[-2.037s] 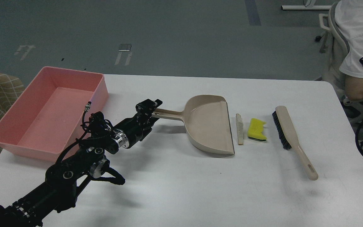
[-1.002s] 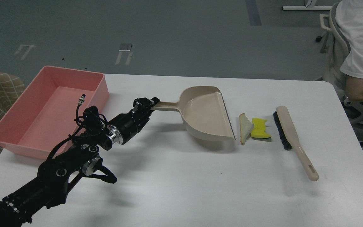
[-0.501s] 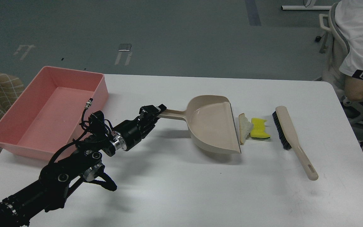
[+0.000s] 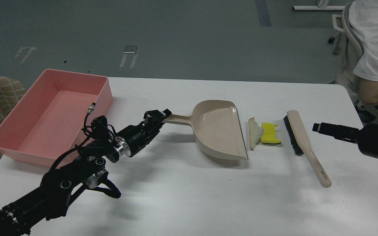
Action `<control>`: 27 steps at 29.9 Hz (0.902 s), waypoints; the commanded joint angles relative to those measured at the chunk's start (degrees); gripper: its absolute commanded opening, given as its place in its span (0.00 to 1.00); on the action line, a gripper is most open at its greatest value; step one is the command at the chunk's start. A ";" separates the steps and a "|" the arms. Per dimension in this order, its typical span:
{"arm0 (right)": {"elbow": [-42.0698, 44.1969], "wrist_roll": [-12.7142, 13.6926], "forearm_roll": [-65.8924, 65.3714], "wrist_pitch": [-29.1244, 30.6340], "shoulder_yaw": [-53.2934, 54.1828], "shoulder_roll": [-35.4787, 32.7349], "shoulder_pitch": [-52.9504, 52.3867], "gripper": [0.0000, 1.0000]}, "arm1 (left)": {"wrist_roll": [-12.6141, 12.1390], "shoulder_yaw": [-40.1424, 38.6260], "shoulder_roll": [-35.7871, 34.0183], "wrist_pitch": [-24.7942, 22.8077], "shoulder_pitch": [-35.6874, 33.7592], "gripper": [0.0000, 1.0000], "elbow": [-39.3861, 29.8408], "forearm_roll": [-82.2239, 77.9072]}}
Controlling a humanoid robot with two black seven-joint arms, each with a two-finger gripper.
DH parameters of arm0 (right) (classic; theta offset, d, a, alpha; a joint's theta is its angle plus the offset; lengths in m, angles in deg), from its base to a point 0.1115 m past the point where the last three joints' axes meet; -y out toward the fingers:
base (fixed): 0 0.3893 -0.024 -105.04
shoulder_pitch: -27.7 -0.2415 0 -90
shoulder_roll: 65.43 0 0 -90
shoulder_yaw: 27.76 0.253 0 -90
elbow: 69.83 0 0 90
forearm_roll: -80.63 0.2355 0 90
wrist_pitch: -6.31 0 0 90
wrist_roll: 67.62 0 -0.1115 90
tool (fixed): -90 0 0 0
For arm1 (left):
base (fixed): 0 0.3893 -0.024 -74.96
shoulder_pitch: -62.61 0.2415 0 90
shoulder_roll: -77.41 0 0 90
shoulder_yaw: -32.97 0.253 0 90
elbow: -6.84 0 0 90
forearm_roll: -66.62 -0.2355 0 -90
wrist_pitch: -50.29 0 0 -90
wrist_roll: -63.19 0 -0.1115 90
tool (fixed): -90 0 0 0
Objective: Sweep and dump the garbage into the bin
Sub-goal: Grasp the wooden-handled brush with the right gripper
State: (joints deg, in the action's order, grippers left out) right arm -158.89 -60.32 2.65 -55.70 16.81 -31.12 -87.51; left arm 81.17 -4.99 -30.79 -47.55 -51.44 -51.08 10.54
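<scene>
The white table (image 4: 189, 196) carries everything I need. Biggest on it is the pink bin (image 4: 8, 124), well off to the far side of my left arm from the pan, sitting apart from all the rest and with nothing in it that I can see. Next in size is the beige dustpan (image 4: 220, 131), whose handle end my left gripper (image 4: 157, 115) has clamped between its fingers. The pan's open lip faces away from that gripper and sits just short of the garbage.

Beyond the lip lies the brush (image 4: 302, 141), bristles turned toward the pan, handle trailing toward me. Nothing has hold of it. My right gripper (image 4: 320, 127) hangs on the outer side of the brush, near it but not touching; it shows end-on and dark, so I cannot tell how far its fingers are spread, and it carries nothing that I can see.

Smallest are the scraps, between pan lip and bristles: the bread slice (image 4: 254, 132) nearly at the lip, and the yellow sponge chunk (image 4: 269, 133) touching it on the brush side.

I judge the pan is placed and the step in hand is fetching the brush. Next I must bring the right gripper onto the brush handle and grasp it squarely, keeping the bristles off the scraps.
</scene>
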 commanded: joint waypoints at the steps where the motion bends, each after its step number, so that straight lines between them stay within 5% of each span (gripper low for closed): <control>1: -0.77 -0.09 -3.74 0.01 -2.28 0.49 -0.01 1.00 | -0.05 0.00 0.00 0.02 -0.03 0.00 0.09 0.00; 19: 0.82 2.90 -9.82 0.01 -5.01 5.77 3.68 0.96 | -0.05 0.00 0.00 0.02 0.23 0.00 0.53 0.00; 27: 0.73 3.08 -9.91 0.01 -5.01 5.68 3.85 0.51 | 0.04 0.00 -0.08 0.02 -0.03 0.00 0.62 0.00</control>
State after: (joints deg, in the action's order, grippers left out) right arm -157.91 -57.29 -7.19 -55.68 11.88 -25.28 -83.59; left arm 81.12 -4.96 -30.83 -47.53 -51.36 -50.49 10.54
